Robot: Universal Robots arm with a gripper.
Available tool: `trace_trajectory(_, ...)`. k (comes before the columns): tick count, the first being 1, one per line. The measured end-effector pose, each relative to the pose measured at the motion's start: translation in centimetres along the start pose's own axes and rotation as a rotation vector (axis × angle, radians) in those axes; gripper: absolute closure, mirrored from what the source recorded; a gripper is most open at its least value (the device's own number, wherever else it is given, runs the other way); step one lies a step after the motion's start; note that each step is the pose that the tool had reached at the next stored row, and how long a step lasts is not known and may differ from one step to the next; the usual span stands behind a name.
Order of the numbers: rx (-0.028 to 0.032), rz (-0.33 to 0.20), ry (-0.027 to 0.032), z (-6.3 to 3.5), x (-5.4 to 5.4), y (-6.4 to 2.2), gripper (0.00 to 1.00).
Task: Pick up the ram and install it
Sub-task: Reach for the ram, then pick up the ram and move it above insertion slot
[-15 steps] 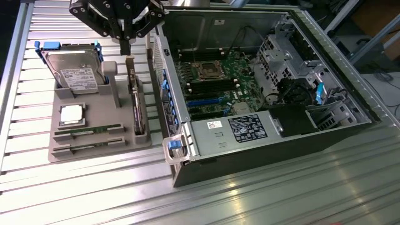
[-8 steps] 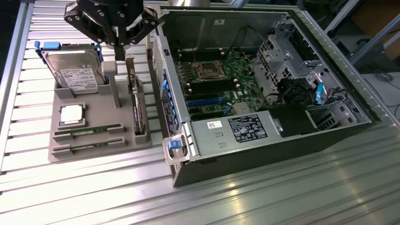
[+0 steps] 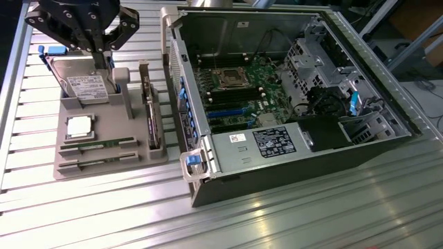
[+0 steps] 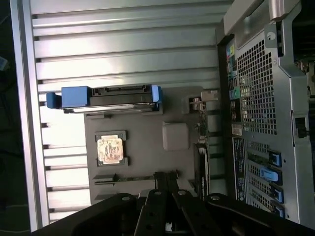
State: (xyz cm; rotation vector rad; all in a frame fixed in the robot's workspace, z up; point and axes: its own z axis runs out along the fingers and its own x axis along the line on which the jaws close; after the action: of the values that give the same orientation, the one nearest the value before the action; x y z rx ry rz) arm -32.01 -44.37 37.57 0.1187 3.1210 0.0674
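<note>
Two green ram sticks (image 3: pixel 97 146) lie side by side in slots at the near end of a grey tray (image 3: pixel 132 165), in the exterior view's left. One ram stick (image 4: pixel 123 177) also shows in the wrist view, just beside my fingertips. My gripper (image 3: pixel 109 66) hangs high over the middle of the tray, on the near side of the hard drive (image 3: pixel 86 85). Its fingers (image 4: pixel 161 183) are shut, with nothing between them.
The tray also holds a silver processor (image 3: pixel 80 126) and an upright dark expansion card (image 3: pixel 151 116). An open computer case (image 3: pixel 291 88) lies in the exterior view's right, motherboard exposed. Its perforated rear panel (image 4: pixel 256 93) stands close beside the tray. The table is slatted metal.
</note>
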Motion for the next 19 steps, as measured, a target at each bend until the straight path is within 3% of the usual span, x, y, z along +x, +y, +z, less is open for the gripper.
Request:
trace_trajectory(3,-0.0001,0.000,0.0000,-0.01,0.2,-0.29,0.89)
trace_trajectory(8,-0.0001,0.000,0.0000,-0.10,0.3,-2.31,0.89)
trace_trajectory(19,0.0000,0.000,0.0000,-0.11,0.3,-2.42,0.89)
